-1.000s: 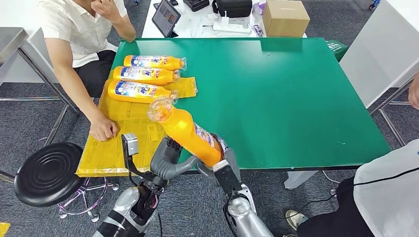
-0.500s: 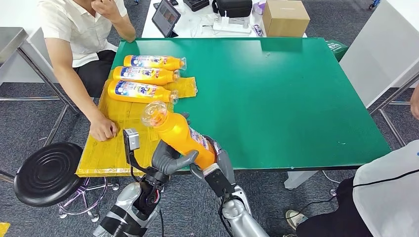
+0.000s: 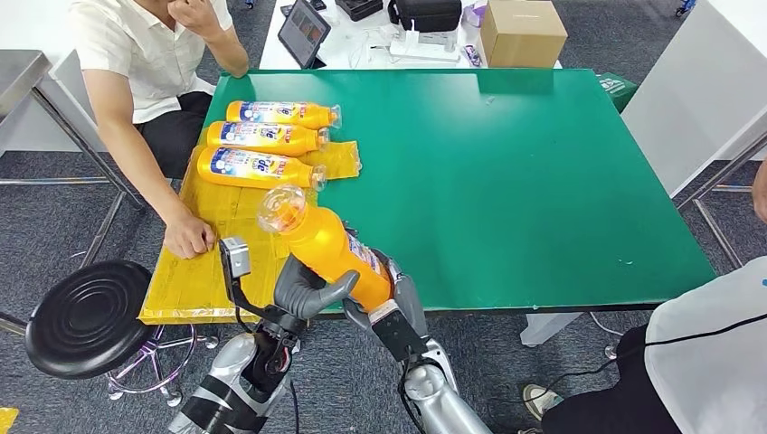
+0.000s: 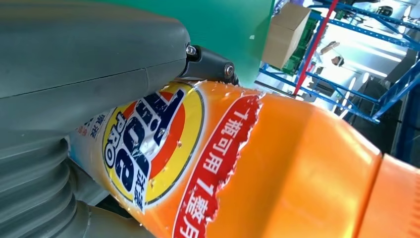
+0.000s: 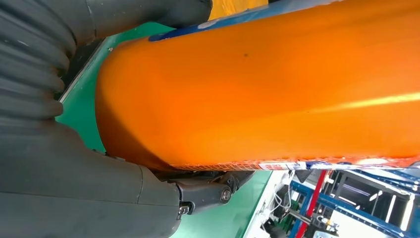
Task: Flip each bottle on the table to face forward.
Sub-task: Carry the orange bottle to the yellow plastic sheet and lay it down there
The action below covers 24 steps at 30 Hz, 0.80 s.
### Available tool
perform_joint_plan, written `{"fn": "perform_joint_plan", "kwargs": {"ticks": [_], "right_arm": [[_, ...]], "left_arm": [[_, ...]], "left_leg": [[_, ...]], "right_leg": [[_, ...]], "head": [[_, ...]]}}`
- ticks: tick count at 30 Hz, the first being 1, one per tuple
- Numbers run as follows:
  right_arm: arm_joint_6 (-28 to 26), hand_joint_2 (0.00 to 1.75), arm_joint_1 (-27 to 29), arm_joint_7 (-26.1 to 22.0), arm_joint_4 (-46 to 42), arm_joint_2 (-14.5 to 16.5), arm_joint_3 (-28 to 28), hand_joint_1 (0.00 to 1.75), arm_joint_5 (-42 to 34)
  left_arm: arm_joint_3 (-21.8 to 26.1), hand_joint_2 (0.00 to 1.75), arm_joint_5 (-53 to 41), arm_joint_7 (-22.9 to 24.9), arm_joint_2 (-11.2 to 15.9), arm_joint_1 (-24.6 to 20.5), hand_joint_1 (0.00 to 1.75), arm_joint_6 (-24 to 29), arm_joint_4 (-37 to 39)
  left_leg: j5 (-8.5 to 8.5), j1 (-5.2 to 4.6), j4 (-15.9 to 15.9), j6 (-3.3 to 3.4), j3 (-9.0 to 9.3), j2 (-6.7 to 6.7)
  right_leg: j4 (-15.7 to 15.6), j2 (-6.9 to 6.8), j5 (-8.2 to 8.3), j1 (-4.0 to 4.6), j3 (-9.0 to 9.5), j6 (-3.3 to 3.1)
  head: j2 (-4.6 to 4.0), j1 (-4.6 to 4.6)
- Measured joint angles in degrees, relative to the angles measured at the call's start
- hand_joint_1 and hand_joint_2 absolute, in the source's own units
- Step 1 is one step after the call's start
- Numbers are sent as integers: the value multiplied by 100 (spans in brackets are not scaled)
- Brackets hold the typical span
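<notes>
- Both robot hands, left hand and right hand, are gripping an orange bottle at lower centre.
- Three bottles are lying on the table, upper left.

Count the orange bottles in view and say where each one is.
4. Three lie side by side on the table: far, middle, near. The fourth bottle is held tilted by the left hand and right hand.
</notes>
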Motion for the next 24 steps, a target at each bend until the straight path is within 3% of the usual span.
{"fn": "perform_joint_plan", "kwargs": {"ticks": [2,4,6,8,14,24], "right_arm": [[18,175,0,-3,9,0,12,166,-19],[37,175,0,-4,18,0,20,79,-40],[96,87,1,1,26,-1,31,0,-54],[197,0,2,51,42,-2,50,0,-56],[77,0,0,161,99,-5,149,0,214],[-1484,0,244,286,92,-190,732,0,1852]], "left_arm": [[5,175,0,-10,1,4,175,-3,0],[14,175,1,-18,1,11,175,-3,0],[29,175,2,-31,1,15,175,-3,0],[51,175,2,-49,2,14,175,1,-3],[134,175,-40,-95,49,28,175,31,-78],[717,175,-854,-257,291,179,175,256,-555]], "left_leg": [[0,0,0,0,0,0],[0,0,0,0,0,0],[0,0,0,0,0,0],[0,0,0,0,0,0],[0,0,0,0,0,0],[0,2,-1,-1,0,2]], "right_leg": [[0,0,0,0,0,0],[0,0,0,0,0,0],[0,0,0,0,0,0],[0,0,0,0,0,0],[0,0,0,0,0,0],[0,1,-1,1,-2,-1]], "head": [[0,0],[0,-1],[0,-1],[0,0],[0,1],[0,2]]}}
